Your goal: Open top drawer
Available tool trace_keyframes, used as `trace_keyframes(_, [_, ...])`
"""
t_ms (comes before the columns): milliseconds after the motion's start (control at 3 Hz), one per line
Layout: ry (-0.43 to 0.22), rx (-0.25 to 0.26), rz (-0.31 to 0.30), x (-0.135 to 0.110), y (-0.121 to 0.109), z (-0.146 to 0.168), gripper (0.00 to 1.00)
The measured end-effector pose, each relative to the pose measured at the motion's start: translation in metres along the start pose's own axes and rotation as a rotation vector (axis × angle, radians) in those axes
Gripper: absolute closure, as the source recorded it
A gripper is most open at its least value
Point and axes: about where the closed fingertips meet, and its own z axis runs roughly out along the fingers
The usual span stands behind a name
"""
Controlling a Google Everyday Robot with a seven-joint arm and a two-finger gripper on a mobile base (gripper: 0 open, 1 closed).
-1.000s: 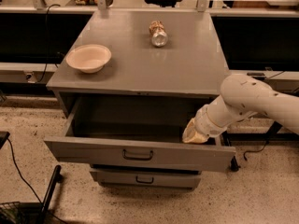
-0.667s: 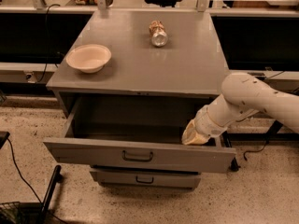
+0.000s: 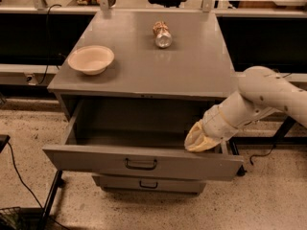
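The top drawer (image 3: 96, 161) is a wide grey metal drawer, pulled far out of the cabinet, with a small dark bail handle (image 3: 141, 164) at the centre of its front. Its inside looks empty. My gripper (image 3: 197, 143) reaches in from the right on a white arm and sits inside the drawer at its right end, just behind the front panel.
The grey cabinet top (image 3: 192, 71) holds a beige bowl (image 3: 91, 59) at the left and a crushed can (image 3: 162, 34) at the back. A lower drawer (image 3: 148, 183) is closed beneath. A black cable (image 3: 19, 176) lies on the speckled floor at left.
The arm and gripper have shifted slightly; the drawer is a little further open than before.
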Motion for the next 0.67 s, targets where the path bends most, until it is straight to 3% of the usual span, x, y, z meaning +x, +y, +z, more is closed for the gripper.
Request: trace_keyframes(667, [-0.047,-0.058,-0.002,-0.025,0.031,-0.009,1.00])
